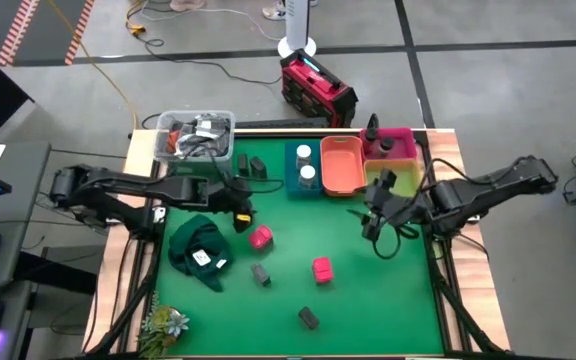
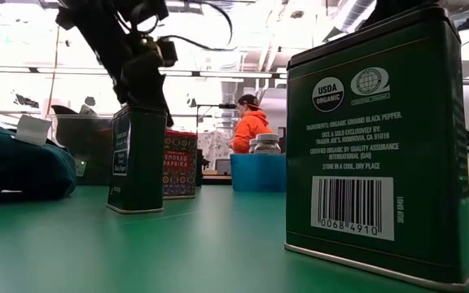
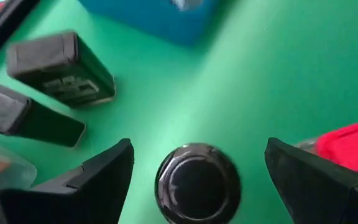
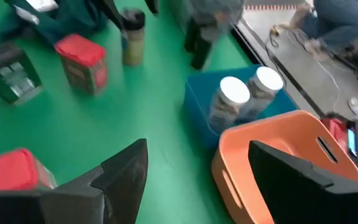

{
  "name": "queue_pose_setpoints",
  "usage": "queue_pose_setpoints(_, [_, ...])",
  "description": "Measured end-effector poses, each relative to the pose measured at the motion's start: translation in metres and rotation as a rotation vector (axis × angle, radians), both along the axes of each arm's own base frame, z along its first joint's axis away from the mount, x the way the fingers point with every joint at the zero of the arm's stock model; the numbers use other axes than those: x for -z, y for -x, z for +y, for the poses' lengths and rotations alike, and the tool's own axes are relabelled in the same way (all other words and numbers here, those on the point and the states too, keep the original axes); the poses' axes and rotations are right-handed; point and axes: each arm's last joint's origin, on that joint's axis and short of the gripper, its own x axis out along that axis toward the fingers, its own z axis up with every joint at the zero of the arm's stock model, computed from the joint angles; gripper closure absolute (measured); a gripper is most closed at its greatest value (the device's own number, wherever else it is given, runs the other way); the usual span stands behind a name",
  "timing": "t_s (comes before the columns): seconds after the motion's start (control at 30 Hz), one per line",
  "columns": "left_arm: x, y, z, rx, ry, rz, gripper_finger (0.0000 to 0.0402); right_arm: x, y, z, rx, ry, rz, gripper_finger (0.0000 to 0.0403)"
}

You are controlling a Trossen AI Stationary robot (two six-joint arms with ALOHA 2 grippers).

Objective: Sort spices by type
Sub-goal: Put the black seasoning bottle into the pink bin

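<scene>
Left gripper (image 3: pixel 197 171) spread wide around a dark round jar (image 3: pixel 197 183), contact undeterminable, right gripper (image 4: pixel 197 168) open and empty, 2 white-capped jars (image 4: pixel 229 102) seen in blue bin (image 4: pixel 197 124).

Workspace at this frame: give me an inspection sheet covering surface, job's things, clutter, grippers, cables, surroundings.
Surface: green mat on a wooden table.
Job's things: two white-capped jars in the blue bin; red boxes and dark tins scattered on the mat; orange bin looks empty.
Clutter: clear tub, dark green cloth.
Grippers: left gripper open around a dark round jar; right gripper open, empty, near the bins.
Cables: yellow and black cables on the floor.
Surroundings: person in orange behind the table.
</scene>
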Motion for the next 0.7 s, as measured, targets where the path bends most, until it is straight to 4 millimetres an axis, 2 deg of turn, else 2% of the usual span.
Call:
queue_pose_setpoints(0.2, [0.018,-0.006,0.000,0.002,0.013,0.095,0.0054,0.000,-0.001,0.007,-0.011,0.012,-0.047,0.0097])
queue_pose_setpoints(0.4, [0.024,-0.006,0.000,0.011,0.029,0.138,0.0069,0.000,-0.002,0.008,-0.006,0.022,-0.066,0.0097])
queue_pose_setpoints(0.53, [0.024,-0.006,0.000,0.017,0.025,0.140,0.0114,0.000,-0.002,0.008,-0.004,0.022,-0.068,0.0097])
queue_pose_setpoints(0.7, [0.023,-0.006,0.000,0.023,0.012,0.136,0.0202,0.000,-0.002,0.008,-0.001,0.020,-0.073,0.0097])
